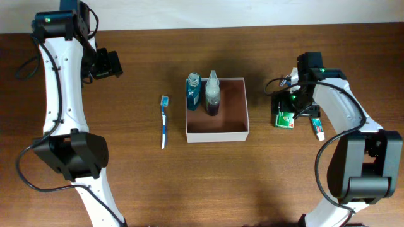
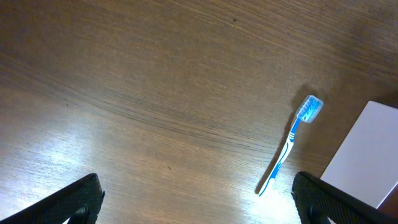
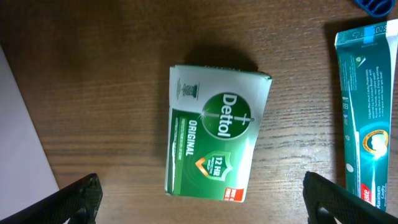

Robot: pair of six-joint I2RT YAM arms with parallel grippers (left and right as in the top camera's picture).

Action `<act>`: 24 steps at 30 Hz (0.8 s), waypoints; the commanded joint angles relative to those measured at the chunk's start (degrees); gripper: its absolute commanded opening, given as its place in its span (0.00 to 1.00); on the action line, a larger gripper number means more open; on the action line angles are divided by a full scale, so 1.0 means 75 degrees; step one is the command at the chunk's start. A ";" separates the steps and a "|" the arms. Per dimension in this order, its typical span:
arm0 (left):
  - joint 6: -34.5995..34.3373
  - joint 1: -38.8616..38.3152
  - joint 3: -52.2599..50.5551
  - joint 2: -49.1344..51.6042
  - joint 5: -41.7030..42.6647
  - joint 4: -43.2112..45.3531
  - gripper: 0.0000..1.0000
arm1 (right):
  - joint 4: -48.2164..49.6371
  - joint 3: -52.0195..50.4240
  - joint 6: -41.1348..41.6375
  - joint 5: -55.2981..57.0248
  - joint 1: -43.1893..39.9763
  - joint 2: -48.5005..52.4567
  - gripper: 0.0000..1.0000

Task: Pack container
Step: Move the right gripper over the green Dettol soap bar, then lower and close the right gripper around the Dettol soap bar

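**Both arms open-handed, container at mid-tabletop**

The container [image 1: 231, 106] sits at the centre of the wooden tabletop [image 1: 252, 183], open side up. Two bottles stand upright in its 10 o'clock corner: a blue bottle [image 1: 193, 91] and, just beside it at 3 o'clock, a dark bottle [image 1: 213, 96] with a clear cap. The rest of the pinkish-brown floor is bare.

A blue toothbrush [image 1: 164, 122] lies on the tabletop at 9 o'clock from the container, near it but apart, head toward 12 o'clock. The left fingers [image 2: 74, 202] are spread wide and hold nothing; that arm hangs at 10 o'clock from the toothbrush, well apart.

At 3 o'clock from the container lies a green soap packet [image 3: 214, 151], with a toothpaste tube [image 3: 367, 112] at its own 3 o'clock. The right fingers [image 3: 78, 202] are spread wide above the packet, which shows between them untouched
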 commanded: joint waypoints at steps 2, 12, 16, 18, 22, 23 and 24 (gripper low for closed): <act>-0.0017 0.0023 -0.0055 -0.0152 0.0055 -0.0006 0.99 | 0.0085 0.0172 0.0149 0.0178 -0.0020 0.0265 0.99; -0.0017 0.0023 -0.0055 -0.0152 0.0055 -0.0006 0.99 | 0.0195 0.0169 0.0321 0.0277 -0.0020 0.0595 0.99; -0.0017 0.0023 -0.0055 -0.0152 0.0055 -0.0006 0.99 | 0.0207 0.0157 0.0321 0.0376 -0.0020 0.0705 0.99; -0.0017 0.0023 -0.0055 -0.0152 0.0055 -0.0009 0.99 | 0.0259 0.0157 0.0321 0.0376 -0.0020 0.0743 0.99; -0.0017 0.0023 -0.0055 -0.0152 0.0055 -0.0006 0.99 | 0.0361 0.0157 0.0315 0.0382 -0.0020 0.0746 0.98; -0.0017 0.0023 -0.0055 -0.0152 0.0055 -0.0009 0.99 | 0.0370 0.0157 0.0315 0.0382 -0.0020 0.0746 0.97; -0.0017 0.0023 -0.0055 -0.0152 0.0055 -0.0006 1.00 | 0.0396 0.0154 0.0315 0.0379 -0.0020 0.0746 0.97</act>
